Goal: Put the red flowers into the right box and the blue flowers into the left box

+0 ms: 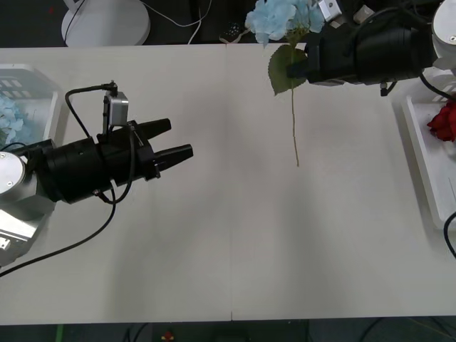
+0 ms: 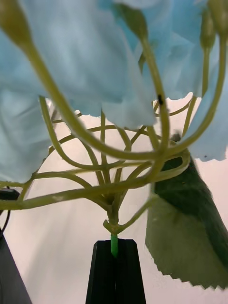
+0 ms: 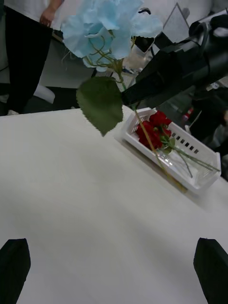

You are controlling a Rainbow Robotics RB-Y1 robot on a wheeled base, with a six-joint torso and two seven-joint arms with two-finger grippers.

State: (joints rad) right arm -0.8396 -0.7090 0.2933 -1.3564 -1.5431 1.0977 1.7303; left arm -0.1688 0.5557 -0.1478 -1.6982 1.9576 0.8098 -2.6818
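My right gripper is shut on the stem of a blue flower and holds it above the far side of the table, its stem hanging down. The right wrist view shows the thin green stem pinched at the black fingertip, under pale-blue petals. The right box at the right edge holds red flowers. Another blue flower lies in the left box. My left gripper hovers open over the table's left half, empty.
From the left wrist, the held blue flower and its leaf hang at the right gripper, with red flowers in the right box behind. A table seam runs down the middle. A person stands beyond the table.
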